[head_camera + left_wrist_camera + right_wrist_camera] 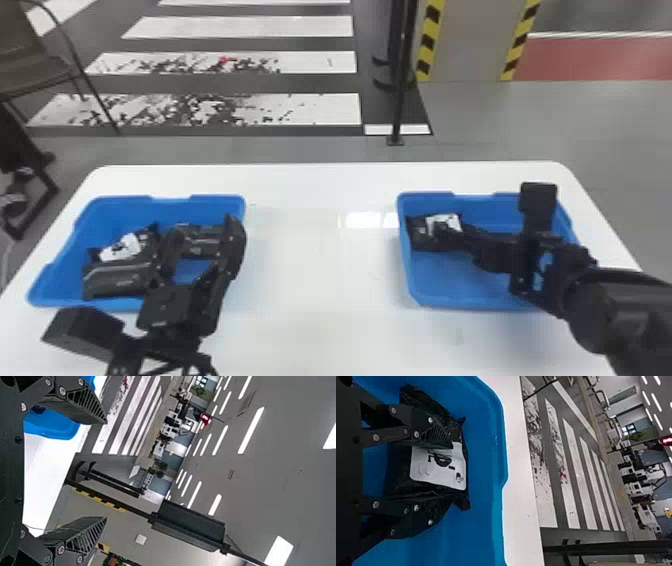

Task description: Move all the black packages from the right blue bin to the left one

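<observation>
Seems to be at the pick-up step: right gripper (449, 479) narrowed on the package (422, 241), inside the right bin (450, 282), right of the head view. Calls next for a lift clear of the wall, then leftward. Looks black, crumpled, shiny, with a white label (431, 475). At lower left, left gripper (106, 470) wide and empty by the left bin (112, 210).
</observation>
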